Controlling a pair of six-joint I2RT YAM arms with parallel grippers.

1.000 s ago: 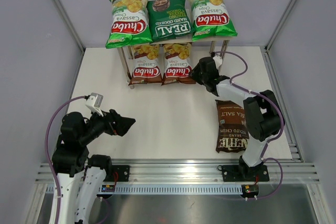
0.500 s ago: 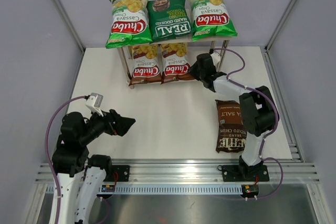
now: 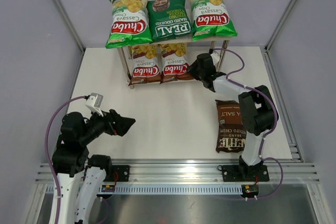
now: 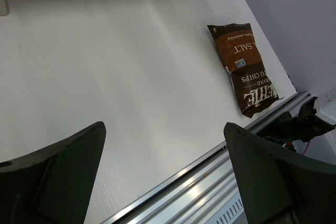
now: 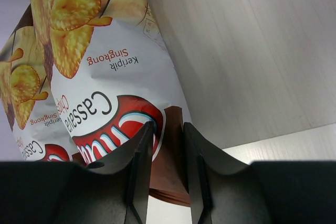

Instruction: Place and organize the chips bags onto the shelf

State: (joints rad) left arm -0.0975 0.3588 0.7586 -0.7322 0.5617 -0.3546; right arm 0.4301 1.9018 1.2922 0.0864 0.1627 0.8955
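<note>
- Saw the shelf [image 3: 126, 66] at the far end of the table [image 3: 157, 108], top tier packed three across: light-green Chuba bag [image 3: 128, 20] on the left, dark-green REAL bag [image 3: 168, 17] in the middle, second light-green Chuba bag [image 3: 211, 14] on the right, all lying flat, labels upside down to the overhead camera.
- Counted two more on the lower tier: left brown Chuba bag [image 3: 145, 66] and right brown Chuba bag [image 3: 176, 64], side by side and touching, in the left and middle slots.
- Found the right gripper [image 3: 197, 71] poked in at the lower tier's right end, right up against the right brown Chuba bag.
- Checked its wrist view: jaws only a narrow gap apart, that bag's brown bottom corner showing in the gap. Honestly couldn't tell if pinched or just nudged.
- Spotted the Kettle sea salt bag [image 3: 233, 127] flat on the table beside the right arm, well apart from the shelf.
- Noticed the left gripper [image 3: 123, 124] hovering high near its own base, jaws spread all the way, nothing in them.
</note>
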